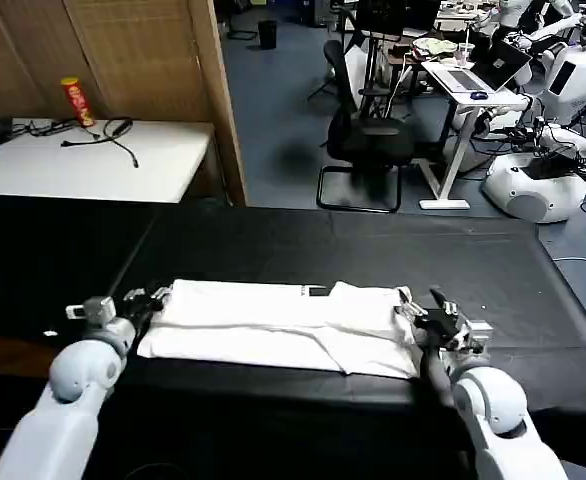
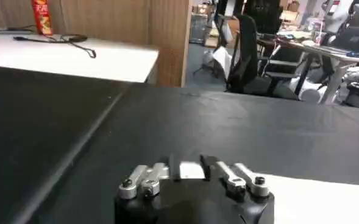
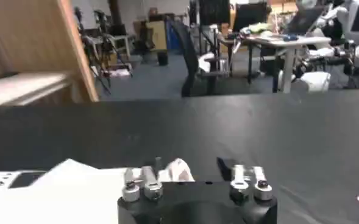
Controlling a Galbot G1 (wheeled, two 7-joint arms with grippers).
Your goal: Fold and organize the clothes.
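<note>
A: Starting at the left, what's the left gripper (image 1: pixel 145 297) doing?

B: It sits at the left end of the T-shirt (image 1: pixel 283 325). In its wrist view the jaws are nearly closed on a sliver of white cloth, so I'd say it's pinching that edge.

A: And the T-shirt itself?

B: It lies as a long folded band across the black tabletop (image 1: pixel 273 250), near the front edge, with a dark bit of print showing on top.

A: The right gripper (image 1: pixel 425 305)?

B: At the right end, jaws spread apart, cloth at one finger. Likely both ends are manned so the band can be folded over evenly
</note>
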